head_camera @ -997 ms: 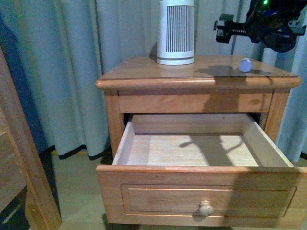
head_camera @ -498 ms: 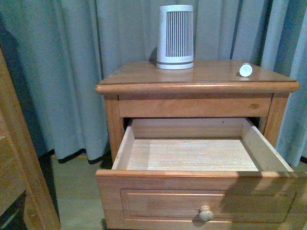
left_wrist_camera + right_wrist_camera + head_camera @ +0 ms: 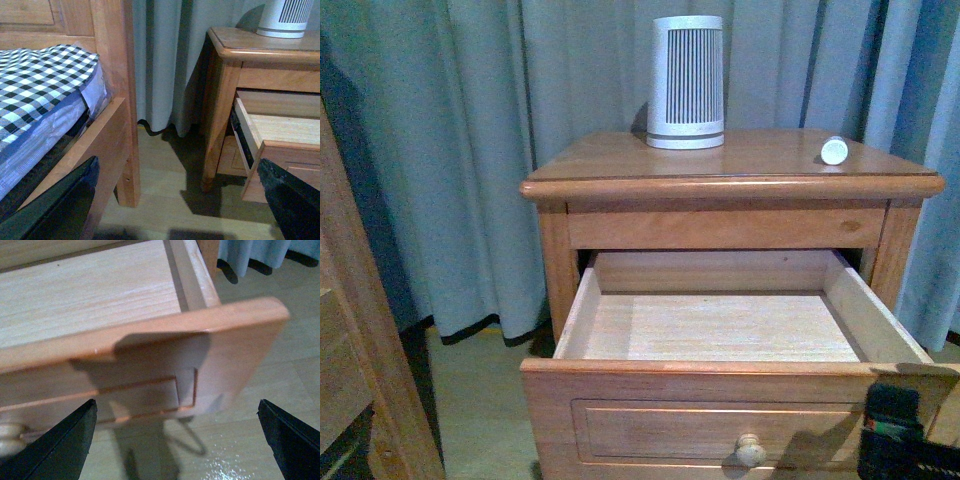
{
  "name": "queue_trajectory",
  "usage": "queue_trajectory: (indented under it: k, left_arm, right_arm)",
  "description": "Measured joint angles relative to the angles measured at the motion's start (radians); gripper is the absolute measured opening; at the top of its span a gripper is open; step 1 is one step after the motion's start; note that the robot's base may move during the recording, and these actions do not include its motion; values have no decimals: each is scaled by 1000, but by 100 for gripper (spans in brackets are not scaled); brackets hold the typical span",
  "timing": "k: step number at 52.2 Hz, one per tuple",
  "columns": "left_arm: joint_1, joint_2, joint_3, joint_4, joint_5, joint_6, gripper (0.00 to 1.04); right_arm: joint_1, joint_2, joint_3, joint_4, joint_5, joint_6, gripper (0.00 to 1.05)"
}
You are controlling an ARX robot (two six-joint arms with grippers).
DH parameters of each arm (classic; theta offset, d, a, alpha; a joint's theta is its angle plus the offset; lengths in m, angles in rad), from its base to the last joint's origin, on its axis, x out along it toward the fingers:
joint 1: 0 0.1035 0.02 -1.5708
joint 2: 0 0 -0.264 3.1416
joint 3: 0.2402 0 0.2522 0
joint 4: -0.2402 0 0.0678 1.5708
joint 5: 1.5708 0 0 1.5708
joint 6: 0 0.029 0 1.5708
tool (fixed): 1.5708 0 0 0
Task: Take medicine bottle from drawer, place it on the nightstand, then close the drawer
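Bottle point(image 3: 834, 150) on nightstand point(image 3: 620, 155) top, right rear. Drawer point(image 3: 720, 395) open. Right end effector point(image 3: 175, 440) spread before drawer front; left end effector point(image 3: 180, 200) spread, by bed point(image 3: 45, 95).

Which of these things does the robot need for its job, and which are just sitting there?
For the job:
- medicine bottle, on the nightstand top
- drawer, pulled open, nothing in it
- right claw, by the drawer front

Just there:
- white ribbed device
- curtain
- bed frame
- checked bedding
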Motion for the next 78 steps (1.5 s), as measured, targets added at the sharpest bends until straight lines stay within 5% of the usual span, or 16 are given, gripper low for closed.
queue_trajectory:
  k: [8,27,36,58,69,78]
  left_arm:
    - [0,0,0,0,0,0,98]
    - [0,0,0,0,0,0,98]
    - [0,0,0,0,0,0,98]
    - [0,0,0,0,0,0,98]
    - [0,0,0,0,0,0,98]
    - [0,0,0,0,0,0,98]
  right_arm:
    - [-19,185,187,24,-18,-38,98]
    - [-134,483,808,-209,-71,-170,98]
    - [-153,545,913,-234,-89,-226,98]
    - [-125,308,643,-283,-158,-105,98]
    - [-156,-164,272,-225,-200,-160,98]
    - [-217,-601,47,-340,-230,-208,98]
